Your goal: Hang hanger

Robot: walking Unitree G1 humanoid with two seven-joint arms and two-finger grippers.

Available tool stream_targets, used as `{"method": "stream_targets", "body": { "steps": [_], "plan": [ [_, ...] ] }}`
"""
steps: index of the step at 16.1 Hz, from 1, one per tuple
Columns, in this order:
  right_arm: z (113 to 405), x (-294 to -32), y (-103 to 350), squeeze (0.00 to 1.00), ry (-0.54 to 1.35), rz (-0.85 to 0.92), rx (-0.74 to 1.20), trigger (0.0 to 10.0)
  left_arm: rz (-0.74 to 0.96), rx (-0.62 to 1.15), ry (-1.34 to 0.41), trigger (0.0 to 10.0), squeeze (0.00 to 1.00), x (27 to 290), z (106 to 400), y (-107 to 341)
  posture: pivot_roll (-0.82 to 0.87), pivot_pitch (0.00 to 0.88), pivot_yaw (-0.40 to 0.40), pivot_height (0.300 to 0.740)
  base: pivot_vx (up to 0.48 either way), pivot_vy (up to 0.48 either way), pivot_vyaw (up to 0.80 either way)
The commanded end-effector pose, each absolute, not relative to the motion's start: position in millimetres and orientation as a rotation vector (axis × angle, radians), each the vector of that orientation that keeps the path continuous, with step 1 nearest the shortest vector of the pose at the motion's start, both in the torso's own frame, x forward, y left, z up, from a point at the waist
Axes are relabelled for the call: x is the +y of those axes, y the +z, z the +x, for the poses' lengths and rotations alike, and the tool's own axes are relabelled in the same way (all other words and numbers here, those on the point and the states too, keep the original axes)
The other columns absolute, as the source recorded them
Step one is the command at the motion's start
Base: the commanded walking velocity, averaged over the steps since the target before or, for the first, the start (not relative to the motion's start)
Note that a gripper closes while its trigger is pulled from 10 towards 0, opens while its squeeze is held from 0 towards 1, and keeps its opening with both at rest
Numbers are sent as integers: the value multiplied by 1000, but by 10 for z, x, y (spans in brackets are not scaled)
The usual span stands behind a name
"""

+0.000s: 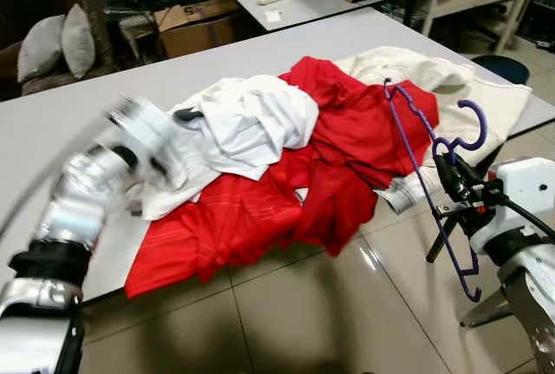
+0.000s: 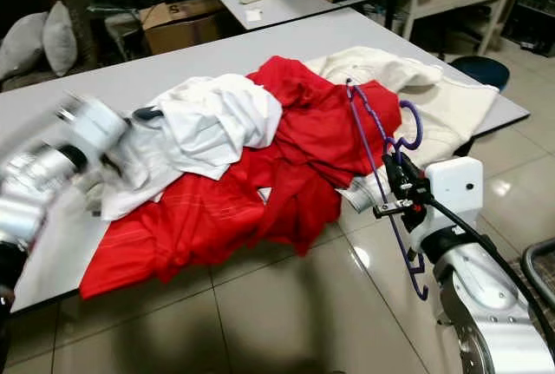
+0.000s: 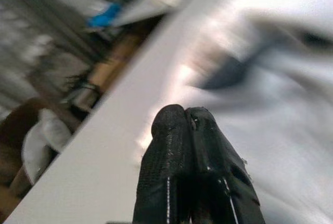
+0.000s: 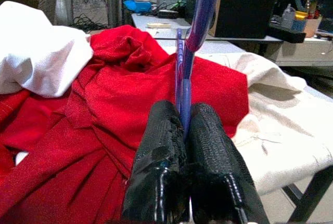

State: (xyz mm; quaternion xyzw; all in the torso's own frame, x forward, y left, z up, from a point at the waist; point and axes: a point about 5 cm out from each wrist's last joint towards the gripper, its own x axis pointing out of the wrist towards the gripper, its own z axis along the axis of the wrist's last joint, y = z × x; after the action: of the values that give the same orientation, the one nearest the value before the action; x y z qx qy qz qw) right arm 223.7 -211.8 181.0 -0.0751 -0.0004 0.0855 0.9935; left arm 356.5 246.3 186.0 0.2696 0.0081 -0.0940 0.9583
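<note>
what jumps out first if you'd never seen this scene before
A heap of clothes on the grey table catches the eye: a red garment spilling over its near edge, a white shirt on top. At the table's right end, the right gripper pinches a purple hanger.

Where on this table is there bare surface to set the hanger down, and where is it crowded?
Bare grey table lies behind the white garment, and along the far edge above the red garment. The front and right end are crowded with the red, white and cream garment heap. The right gripper holds the purple hanger beside the table's right front; the left gripper is over the white cloth.
</note>
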Motion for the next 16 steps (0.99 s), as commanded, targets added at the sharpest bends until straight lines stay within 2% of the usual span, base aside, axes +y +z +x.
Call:
{"method": "stream_targets", "body": {
  "steps": [1, 2, 3, 4, 5, 6, 7, 8, 10, 11, 16],
  "plan": [
    [2259, -2072, 1847, 0, 196, -147, -26, 10000, 491, -80, -140, 0, 0, 2474, 3602, 2094, -101, 0, 107, 740, 0, 0, 0],
    [2266, -2066, 1845, 0, 201, -147, -26, 10000, 462, -116, -138, 0, 0, 2456, 3615, 2168, -98, 0, 105, 740, 0, 0, 0],
    [2268, -2064, 1842, 0, 204, -146, -25, 10000, 503, -45, -245, 0, 0, 2389, 3586, 2083, -95, 0, 105, 740, 0, 0, 0],
    [2264, -2062, 1836, 0, 206, -146, -22, 10000, 582, 103, -426, 10000, 0, 2297, 3489, 1848, -97, 0, 108, 740, 0, 0, 0],
    [2258, -2061, 1830, 0, 207, -145, -21, 10000, 572, 189, -560, 10000, 0, 2218, 3376, 1669, -100, 0, 113, 740, 0, 0, 0],
    [2257, -2062, 1827, 0, 206, -146, -20, 10000, 572, 202, -564, 10000, 957, 2204, 3348, 1621, -100, 0, 113, 740, 0, 0, 0],
    [2252, -2063, 1828, 0, 204, -145, -21, 10000, 580, 265, -653, 10000, 1000, 2124, 3258, 1496, -104, 0, 117, 740, 0, 0, 0],
    [2249, -2059, 1828, 0, 205, -144, -21, 10000, 599, 299, -687, 10000, 1000, 2083, 3215, 1418, -104, 0, 118, 740, 0, 0, 0],
    [2252, -2056, 1827, 0, 206, -143, -21, 10000, 642, 320, -688, 10000, 1000, 2068, 3200, 1375, -102, 0, 115, 740, 0, 0, 0],
    [2259, -2039, 1820, 0, 215, -143, -18, 10000, 727, 312, -594, 10000, 1000, 2087, 3271, 1354, -101, 0, 113, 740, 0, 0, 0],
    [2237, -1914, 1698, 0, 310, -239, 45, 10000, 735, 195, -399, 10000, 1000, 2030, 3432, 1399, -103, 0, 100, 740, 0, 0, 0]
  ]
}}
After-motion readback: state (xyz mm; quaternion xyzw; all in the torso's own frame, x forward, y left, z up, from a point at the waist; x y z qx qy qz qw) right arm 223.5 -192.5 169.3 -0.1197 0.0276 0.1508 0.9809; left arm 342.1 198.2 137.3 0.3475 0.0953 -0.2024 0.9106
